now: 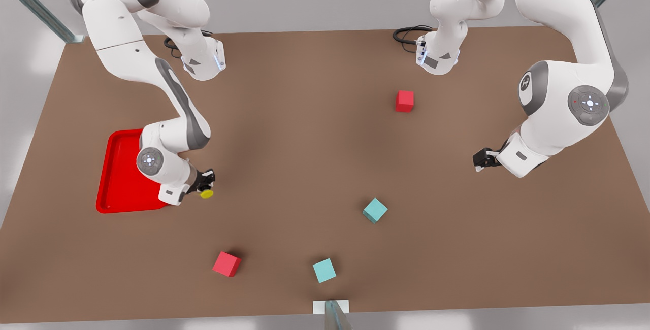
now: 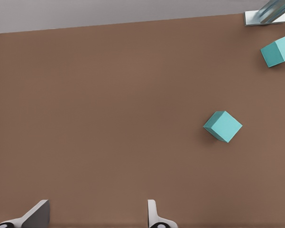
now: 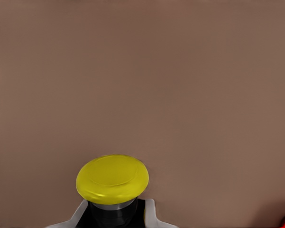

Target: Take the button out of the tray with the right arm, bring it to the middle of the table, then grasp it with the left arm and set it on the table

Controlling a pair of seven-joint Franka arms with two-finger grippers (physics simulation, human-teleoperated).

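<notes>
Button (image 1: 206,194) pinched in right gripper (image 1: 205,184) jaws, just past the red tray (image 1: 118,177) rim, above brown surface (image 1: 304,157) | right arm bent low | left gripper (image 1: 480,160) jaws spread, hovering well apart, over bare table

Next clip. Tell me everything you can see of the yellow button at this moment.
The button has a smooth, glossy yellow domed cap over a pale grey collar and a dark stem, plastic by the look of it. The right tool is shut on the stem, its fingers on either side below the cap. In the front view the button is just past the red tray, on the side toward the table's middle, over bare brown table. Whether it is touching the tabletop cannot be told.
</notes>
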